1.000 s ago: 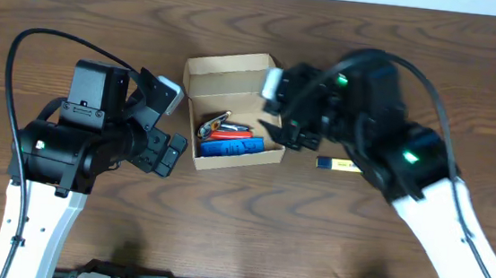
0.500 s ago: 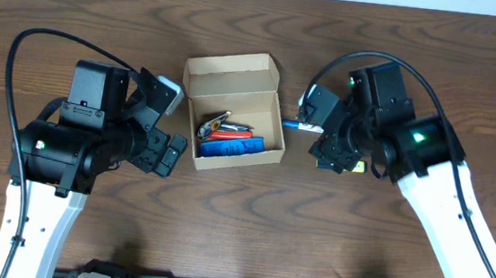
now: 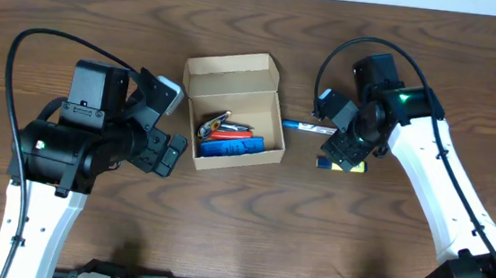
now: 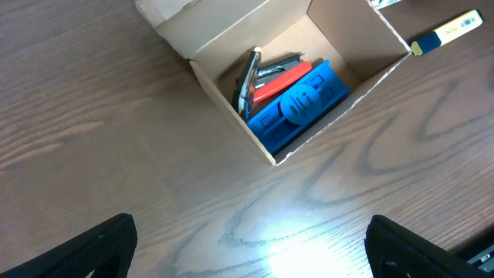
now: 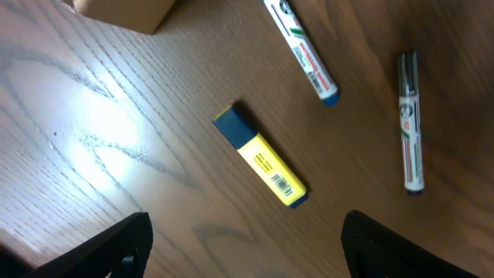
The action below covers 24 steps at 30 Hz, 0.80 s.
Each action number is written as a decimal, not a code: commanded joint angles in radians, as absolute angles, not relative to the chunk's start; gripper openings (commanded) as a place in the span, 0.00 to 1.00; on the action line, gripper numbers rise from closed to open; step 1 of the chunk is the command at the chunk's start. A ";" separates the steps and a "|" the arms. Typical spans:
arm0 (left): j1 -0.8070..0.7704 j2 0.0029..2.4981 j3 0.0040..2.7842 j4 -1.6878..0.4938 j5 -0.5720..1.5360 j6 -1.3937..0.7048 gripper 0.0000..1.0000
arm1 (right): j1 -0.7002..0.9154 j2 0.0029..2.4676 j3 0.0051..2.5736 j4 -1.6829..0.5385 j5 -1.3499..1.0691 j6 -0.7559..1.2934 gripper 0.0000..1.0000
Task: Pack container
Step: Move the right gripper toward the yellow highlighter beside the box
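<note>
Brown wooden table (image 3: 222, 231): we list the left pincer (image 4: 251, 235), spread open and empty, near the open container (image 3: 231, 85) at centre, which holds blue and red items (image 3: 229, 146). Just right of it lie a marker (image 3: 308, 125) and a yellow highlighter (image 5: 261, 167), below the right pincer (image 5: 248, 243), likewise released.

Dark wood-grain counter (image 3: 240, 233) carried the open cardboard container (image 3: 231, 73). Beside it, each apart from the others, lay a yellow highlighter (image 5: 261, 167), a blue-tipped white marker (image 5: 301, 50) and a dark-capped white marker (image 5: 410, 123).
</note>
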<state>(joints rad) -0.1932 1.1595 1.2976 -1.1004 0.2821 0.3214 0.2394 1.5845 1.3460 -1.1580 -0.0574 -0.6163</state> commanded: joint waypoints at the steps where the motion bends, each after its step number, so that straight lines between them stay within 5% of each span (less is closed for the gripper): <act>1: -0.190 1.163 1.311 -1.104 0.289 0.334 0.95 | 0.230 1.541 1.346 -1.156 -0.083 -0.588 0.82; 12: -0.190 1.163 1.311 -1.104 0.289 0.334 0.95 | 0.224 1.511 1.281 -1.159 -0.131 -0.573 0.82; 19: -0.190 1.163 1.311 -1.104 0.289 0.334 0.95 | 0.202 1.277 0.989 -0.857 -0.087 -0.573 0.98; 24: -0.190 1.163 1.311 -1.104 0.289 0.334 0.95 | 0.201 1.169 0.821 -0.699 -0.003 -0.579 0.99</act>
<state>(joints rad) -0.1932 1.1595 1.2976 -1.1000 0.2821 0.3214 0.2108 1.2037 0.8940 -0.7372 -0.0563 -0.5808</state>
